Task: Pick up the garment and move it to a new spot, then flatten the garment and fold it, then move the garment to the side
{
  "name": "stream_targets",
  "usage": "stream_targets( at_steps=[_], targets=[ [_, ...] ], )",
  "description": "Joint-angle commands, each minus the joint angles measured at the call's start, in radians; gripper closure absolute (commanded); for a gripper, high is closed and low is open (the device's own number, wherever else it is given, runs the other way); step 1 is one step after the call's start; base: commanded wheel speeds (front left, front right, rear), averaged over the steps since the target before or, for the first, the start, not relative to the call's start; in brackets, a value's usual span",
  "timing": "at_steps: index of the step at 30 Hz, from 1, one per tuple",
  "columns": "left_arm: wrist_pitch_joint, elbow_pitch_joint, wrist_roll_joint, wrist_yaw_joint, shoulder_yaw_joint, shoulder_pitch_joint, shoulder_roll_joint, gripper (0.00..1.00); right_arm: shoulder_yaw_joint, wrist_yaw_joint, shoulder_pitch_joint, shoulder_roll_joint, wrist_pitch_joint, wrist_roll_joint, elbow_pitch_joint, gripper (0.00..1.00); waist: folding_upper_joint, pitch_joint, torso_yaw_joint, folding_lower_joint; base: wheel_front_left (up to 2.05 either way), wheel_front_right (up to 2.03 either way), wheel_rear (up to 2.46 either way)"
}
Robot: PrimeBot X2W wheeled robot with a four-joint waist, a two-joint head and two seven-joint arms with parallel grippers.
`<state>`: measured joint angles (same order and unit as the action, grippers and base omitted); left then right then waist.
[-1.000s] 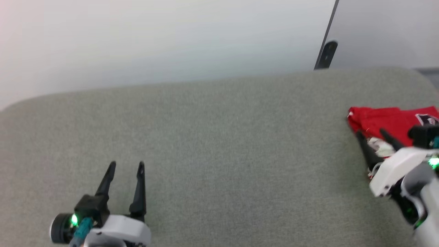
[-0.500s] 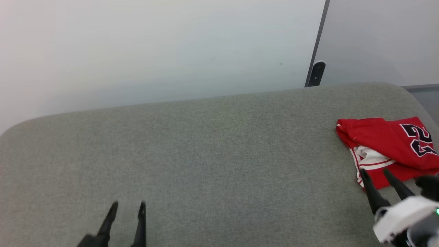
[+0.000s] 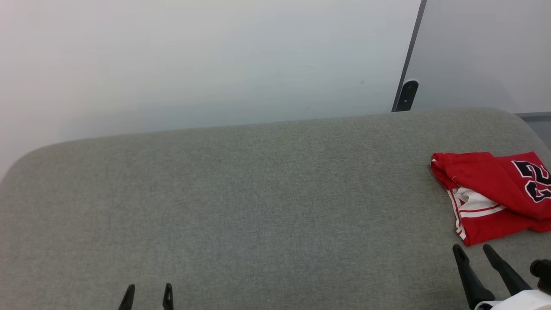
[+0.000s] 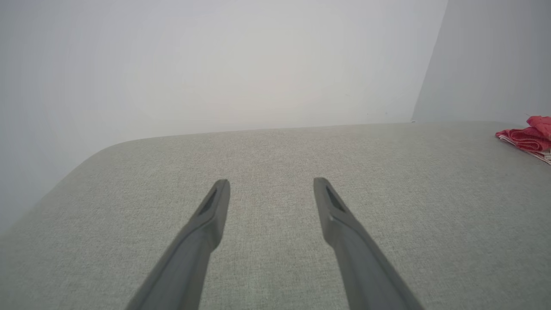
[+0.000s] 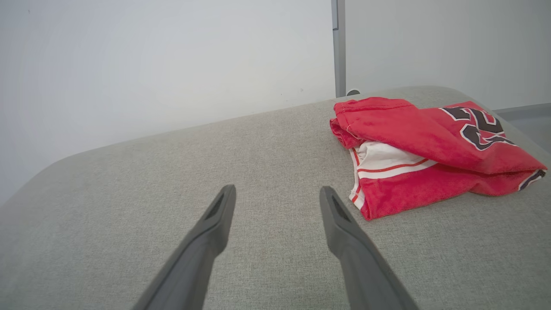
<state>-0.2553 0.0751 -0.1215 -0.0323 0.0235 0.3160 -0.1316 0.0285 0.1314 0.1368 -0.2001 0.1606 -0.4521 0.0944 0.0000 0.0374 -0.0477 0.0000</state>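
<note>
The only writing to read is on the garment [image 3: 490,202]: large black digits edged in white. The first is a 2. The second is cut by the edge of the head view and runs into a fold in the right wrist view, so it cannot be made out in full. No brand mark or label can be seen. The garment [image 5: 413,146] is red, folded into a rough, thick bundle, with a white panel and thin red and white stripes showing at its near left edge. It lies on the far right of the counter [image 3: 258,206], close to the rounded right corner, and from the left wrist view it is a small red shape [image 4: 527,137] at the right edge. The counter is covered in grey-green woven cloth, and its far corners are rounded. Behind it stands a pale, plain wall [image 3: 193,56]. A dark upright strip [image 3: 415,47] divides this wall from a greyer panel, with a small dark fitting [image 3: 407,95] at its foot. The right end effector [image 3: 472,248] sits just on the near side of the garment without touching it, its fingers spread apart with nothing between them [image 5: 278,190]. The left end effector [image 3: 148,289] is well apart on the counter's near left, fingers likewise parted and holding nothing [image 4: 271,184].
</note>
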Motion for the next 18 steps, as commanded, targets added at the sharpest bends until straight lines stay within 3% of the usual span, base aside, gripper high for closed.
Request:
stream_targets(
  at_steps=[1, 18],
  targets=[
    [0.004, 0.005, 0.003, -0.006, 0.003, 0.014, 0.0, 0.0, 0.004, -0.002, 0.018, 0.008, 0.008, 0.008, 0.011, 0.0, 0.0, 0.002, 0.0, 0.0, 0.0, 0.0, 0.0],
    [0.019, 0.024, -0.006, -0.021, 0.019, 0.006, -0.001, 0.0, 0.001, -0.002, 0.015, 0.008, 0.011, 0.0, 0.019, 0.0, 0.0, -0.002, 0.003, 0.0, 0.0, 0.0, 0.0]
  ],
)
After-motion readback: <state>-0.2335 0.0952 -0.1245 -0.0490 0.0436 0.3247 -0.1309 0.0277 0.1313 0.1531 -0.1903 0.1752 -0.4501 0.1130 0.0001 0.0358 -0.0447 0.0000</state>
